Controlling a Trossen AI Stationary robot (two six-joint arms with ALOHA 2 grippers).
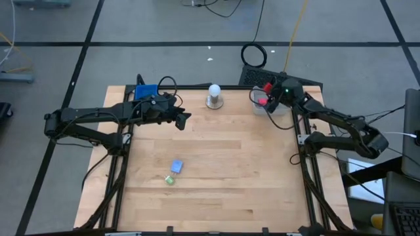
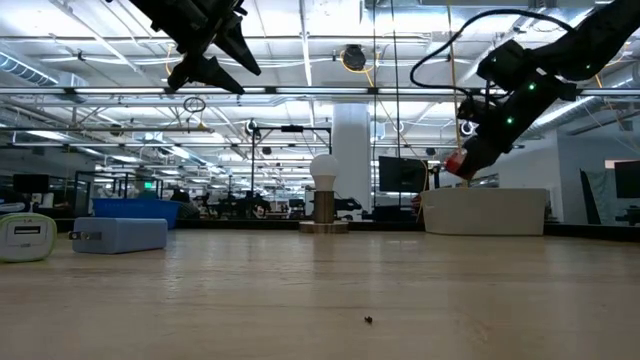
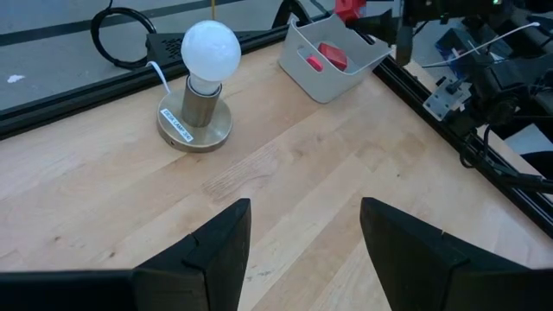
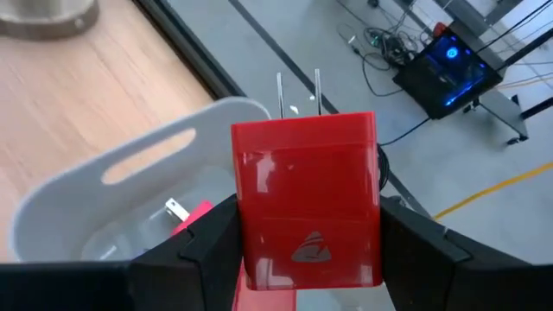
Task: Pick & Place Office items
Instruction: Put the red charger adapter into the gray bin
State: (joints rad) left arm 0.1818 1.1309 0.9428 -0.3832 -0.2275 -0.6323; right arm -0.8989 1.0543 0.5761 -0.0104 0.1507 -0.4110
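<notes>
Nearest the table's front edge lie a light-blue block [image 1: 176, 166] and a green bit [image 1: 170, 179], touching or nearly so, well apart from both grippers and on open wood with nothing around them. Whether they are upright cannot be told from above.

At the far right corner, the right gripper [image 4: 307, 259] is clamped on a red charger block [image 4: 307, 194], one finger against each flat side. Its two metal prongs point straight away from the wrist, along the block's long axis. It hangs above the grey tray [image 4: 95, 190], clear of the rim; in the low view the red piece [image 2: 456, 163] sits higher than the tray's wall. Another red block [image 3: 332, 55] lies flat inside the tray, under the held one.

Left gripper [image 3: 304, 246] hovers high over the far left part of the table, fingers spread with nothing between them. Ahead of it stands the white ball on a round base [image 3: 200, 82], between it and the tray. A blue tray [image 1: 145, 90] sits just behind the left arm
</notes>
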